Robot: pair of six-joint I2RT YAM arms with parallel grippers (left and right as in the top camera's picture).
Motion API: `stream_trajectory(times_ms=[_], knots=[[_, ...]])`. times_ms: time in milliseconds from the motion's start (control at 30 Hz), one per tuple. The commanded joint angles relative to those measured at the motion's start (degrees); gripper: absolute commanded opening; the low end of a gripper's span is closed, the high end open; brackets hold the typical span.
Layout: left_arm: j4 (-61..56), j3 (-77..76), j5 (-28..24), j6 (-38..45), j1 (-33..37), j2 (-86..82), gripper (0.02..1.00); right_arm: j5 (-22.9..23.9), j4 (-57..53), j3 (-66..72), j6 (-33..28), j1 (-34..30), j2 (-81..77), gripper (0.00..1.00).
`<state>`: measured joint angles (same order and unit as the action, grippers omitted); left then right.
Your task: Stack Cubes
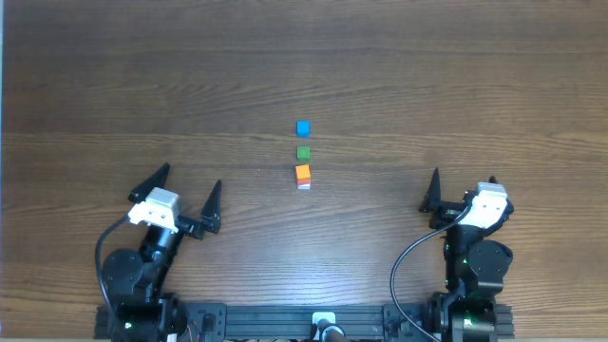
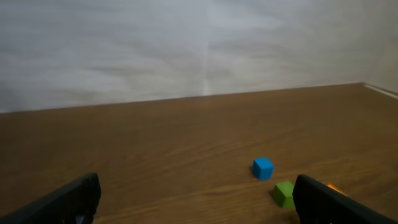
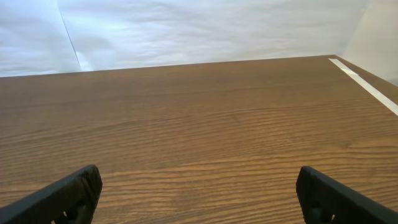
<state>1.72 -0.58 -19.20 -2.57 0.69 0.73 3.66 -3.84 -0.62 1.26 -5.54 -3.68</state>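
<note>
From above, a brown wood-grain table [image 1: 114,85] carries two small cubes and a small stack of blocks in a short line up its middle, each just apart from the next. A small blue cube [image 1: 303,128] lies farthest from the arms. A small green cube [image 1: 303,153] comes next. The small stack, orange on top, is nearest, with red and white [image 1: 304,184] showing at its near edge. The left gripper [image 1: 185,193] sits at lower left with its jaws spread wide and nothing between them. The right gripper [image 1: 463,189] sits at lower right, likewise spread and empty. Both are well apart from the cubes.

The left wrist view shows the left gripper's two dark fingers [image 2: 68,202] held apart over bare wood. The blue and green cubes lie ahead, beside one finger, and a trace of orange shows behind that finger.

The right wrist view shows the right gripper's fingers held apart over bare wood, with a pale wall [image 3: 205,28] beyond.
</note>
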Motion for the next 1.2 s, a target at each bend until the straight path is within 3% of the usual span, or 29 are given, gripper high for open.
stream_trajectory(times_ms=[33, 967, 1200], knots=[[0.92, 0.24, -0.90, 0.68, -0.33, -0.55, 0.998, 0.48, -0.07, 0.31, -0.07, 0.24, 0.17, 0.991], [0.87, 0.24, -0.90, 0.68, -0.33, -0.42, 0.998, 0.70, 0.37, 0.31, -0.04, 0.26, 0.17, 0.993], [0.87, 0.24, -0.90, 0.68, -0.33, -0.42, 0.998, -5.92, 2.34, 0.20, 3.43, 0.28, 0.17, 0.991]])
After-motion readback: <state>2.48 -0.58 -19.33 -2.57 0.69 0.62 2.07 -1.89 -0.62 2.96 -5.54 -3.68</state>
